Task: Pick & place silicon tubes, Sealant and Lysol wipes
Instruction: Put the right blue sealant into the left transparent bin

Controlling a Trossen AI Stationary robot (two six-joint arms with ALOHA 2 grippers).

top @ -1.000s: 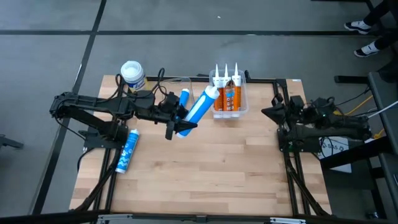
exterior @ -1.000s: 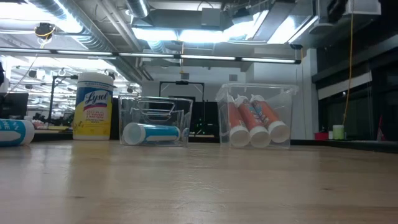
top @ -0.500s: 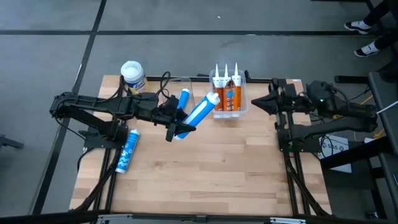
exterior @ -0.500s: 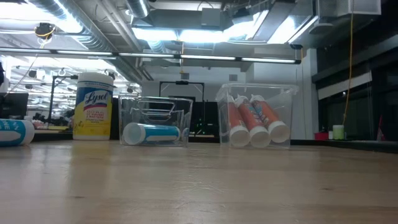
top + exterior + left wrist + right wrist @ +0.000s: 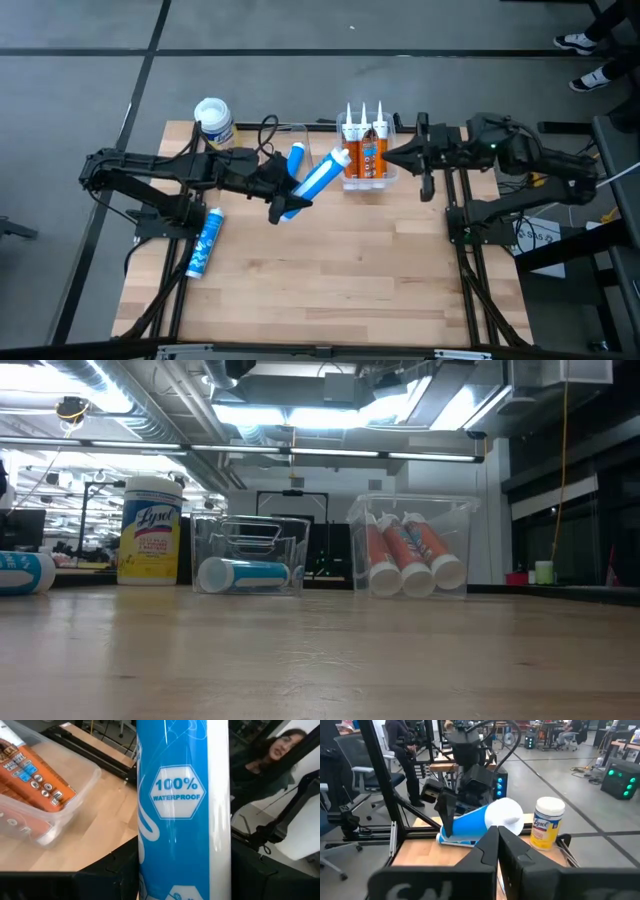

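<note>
The left gripper [image 5: 283, 205] holds a blue tube [image 5: 316, 180] up in the air, near the middle of the tabletop [image 5: 340, 270]. Its jaws pinch the bottom end of that tube. Since a second ago the tube has tipped a little lower, and its white cap now points at the box of orange tubes. The right arm has moved much more. Before, it was pulled back by the right edge of the tabletop. Now it reaches out, and the right gripper [image 5: 392, 158] hangs just beside the clear box [image 5: 392, 172] with the orange tubes. Its jaws are pressed together and hold nothing.

Now the count, going from left to right. There are 3 blue tubes. 1 blue tube [image 5: 204, 243] lies flat near the left edge of the tabletop. 1 blue tube [image 5: 296, 162] lies in a clear bin [image 5: 250, 553] at the back. The other 1 is the tube in the left gripper; the left wrist view shows "100% WATERPROOF" printed on it. There is 1 can of Lysol wipes [image 5: 213, 122], yellow with a white lid. It stands upright at the back left corner of the tabletop, just beside the clear bin. There are 3 orange sealant tubes [image 5: 364, 152], side by side in the clear box at the back.
</note>
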